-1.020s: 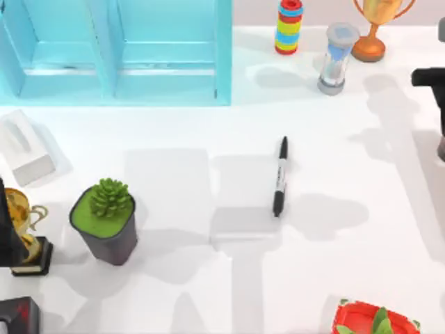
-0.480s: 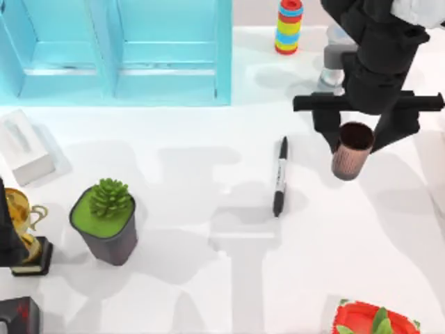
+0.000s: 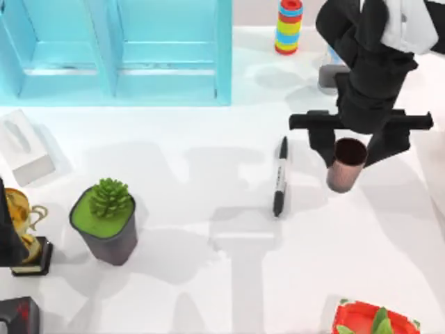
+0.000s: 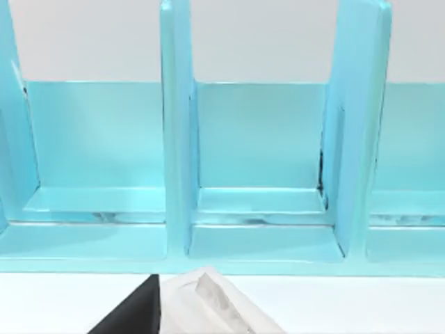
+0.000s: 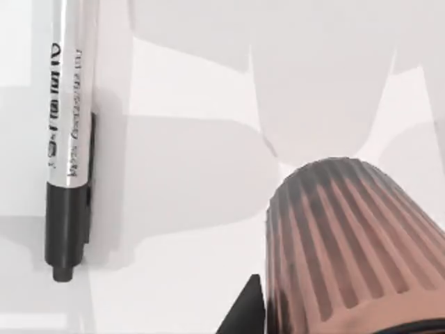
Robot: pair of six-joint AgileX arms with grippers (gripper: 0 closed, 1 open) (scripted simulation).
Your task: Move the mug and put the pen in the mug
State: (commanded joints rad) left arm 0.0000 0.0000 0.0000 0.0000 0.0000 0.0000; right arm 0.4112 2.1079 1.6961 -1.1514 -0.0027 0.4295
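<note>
The mug point(image 3: 345, 165), a ribbed copper-brown cup with a dark inside, sits upright between the two black fingers of my right gripper point(image 3: 350, 150), which is shut on it right of the table's middle. In the right wrist view the mug point(image 5: 341, 243) fills the near corner with its shadow on the white table beneath it. The pen point(image 3: 280, 175), black with a white labelled barrel, lies flat just to the left of the mug, and the wrist view shows the pen point(image 5: 69, 139) close by. My left arm point(image 3: 5, 223) stays parked at the table's left edge.
A light blue shelf unit point(image 3: 118, 49) spans the back left. A white tissue box point(image 3: 24, 146), a gold trophy point(image 3: 24, 236) and a dark grey plant pot point(image 3: 104, 219) stand at the left. A ring stack point(image 3: 289, 26) stands at the back, and a red box point(image 3: 375, 320) at the front right.
My right arm came in from the right edge carrying the mug, then shifted it a little left and toward the front. The pen has not moved.
</note>
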